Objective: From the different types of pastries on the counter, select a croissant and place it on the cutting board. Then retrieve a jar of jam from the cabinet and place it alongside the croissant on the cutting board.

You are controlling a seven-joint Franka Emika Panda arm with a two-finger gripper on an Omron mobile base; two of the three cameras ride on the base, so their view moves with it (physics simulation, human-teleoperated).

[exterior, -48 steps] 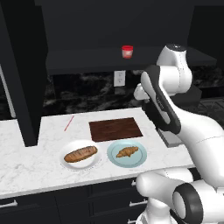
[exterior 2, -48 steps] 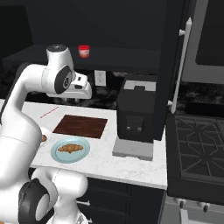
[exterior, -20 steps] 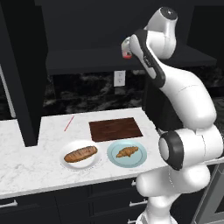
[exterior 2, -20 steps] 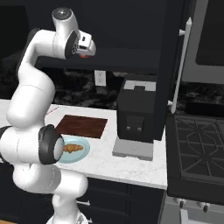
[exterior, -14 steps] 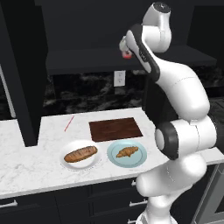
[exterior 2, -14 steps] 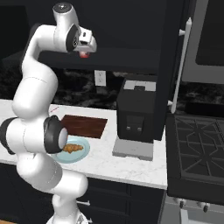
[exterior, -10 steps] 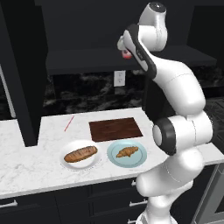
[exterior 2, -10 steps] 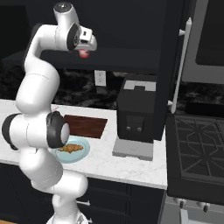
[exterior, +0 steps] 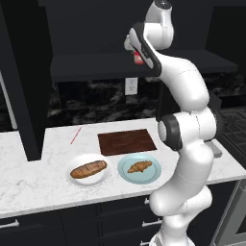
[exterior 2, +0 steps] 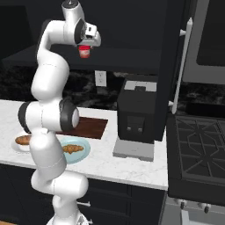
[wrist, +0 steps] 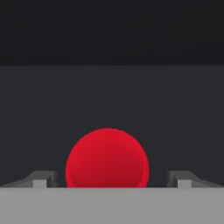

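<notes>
red jar of jam [wrist: 107, 158] on the cabinet [exterior: 96, 65] shelf, we see our fingers [wrist: 178, 178] spread wide on both sides of it, not touching, croissant [exterior: 139, 166] on blue plate [exterior: 153, 177], cutting board [exterior: 126, 141] bare on the worktop [exterior: 38, 180]

arm: white, reaching up to the cabinet [exterior: 91, 67] shelf
jar of jam [exterior: 138, 57]: red, partly hidden behind the wrist
cutting board [exterior: 126, 141]: bare, on the counter [exterior: 33, 175]
croissant [exterior: 139, 166]: on a pale blue plate [exterior: 126, 174] (just in front of the board)
loaf [exterior: 88, 169]: on a white plate [exterior: 79, 160], left of the croissant
</notes>
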